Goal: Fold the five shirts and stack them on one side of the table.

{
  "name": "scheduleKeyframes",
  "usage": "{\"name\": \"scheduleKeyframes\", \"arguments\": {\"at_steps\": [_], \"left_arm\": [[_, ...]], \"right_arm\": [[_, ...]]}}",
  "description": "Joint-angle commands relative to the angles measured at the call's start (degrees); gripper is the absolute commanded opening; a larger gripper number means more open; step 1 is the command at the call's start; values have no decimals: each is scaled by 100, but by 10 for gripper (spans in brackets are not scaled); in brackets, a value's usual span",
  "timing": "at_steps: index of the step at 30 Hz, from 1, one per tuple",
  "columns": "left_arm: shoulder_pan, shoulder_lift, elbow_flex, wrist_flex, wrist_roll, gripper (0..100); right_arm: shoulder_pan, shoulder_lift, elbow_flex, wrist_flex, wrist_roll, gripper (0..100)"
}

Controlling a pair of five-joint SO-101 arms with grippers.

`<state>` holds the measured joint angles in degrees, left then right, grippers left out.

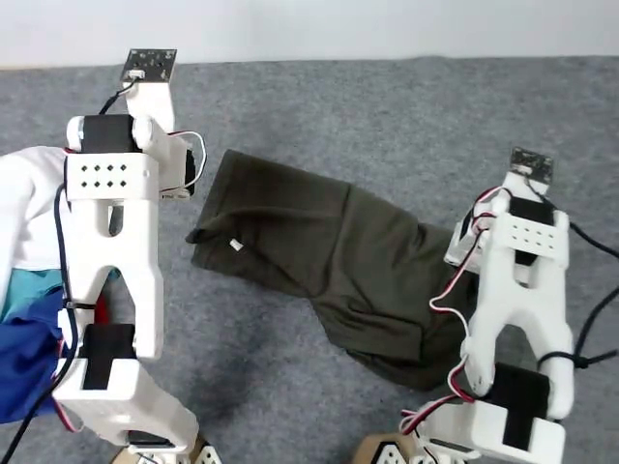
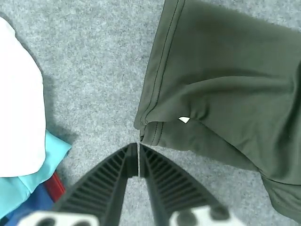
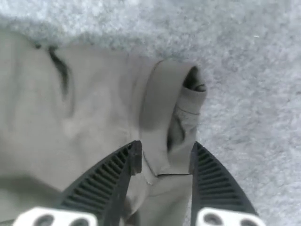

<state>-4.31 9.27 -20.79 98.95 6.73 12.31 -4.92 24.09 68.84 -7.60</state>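
Fingers of the left gripper are pressed together on nothing, tips just short of the olive shirt's hem. The right gripper stands parted, astride the shirt's rolled sleeve opening — hidden beneath that arm from above. The high view shows the shirt crumpled between both arms on the grey table — a pile of shirts sits beside the left arm.

Bright, even, diffuse light, soft shadow beside the white shirt
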Motion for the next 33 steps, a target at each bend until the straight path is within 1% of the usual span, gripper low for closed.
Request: {"name": "scheduleKeyframes", "arguments": {"at_steps": [1,11,16,18,22,27,33], "left_arm": [[-44,-325,-31,141,-44,13],[-44,-325,-31,141,-44,13],[-44,-325,-31,141,-62,13],[-44,-325,-31,141,-62,13],[-44,-325,-31,141,-62,13],[-44,-325,-31,141,-62,13],[-26,-325,-31,141,-62,13]], "right_arm": [[-154,-13,-273,-145,-185,186],[-198,1279,-782,-242,-229,185],[-374,1367,-870,-215,-237,181],[-470,1367,-879,-163,-255,147],[-505,1367,-879,-119,-369,28],[-462,1367,-1108,215,-387,14],[-338,1367,-1873,866,-387,9]]}}
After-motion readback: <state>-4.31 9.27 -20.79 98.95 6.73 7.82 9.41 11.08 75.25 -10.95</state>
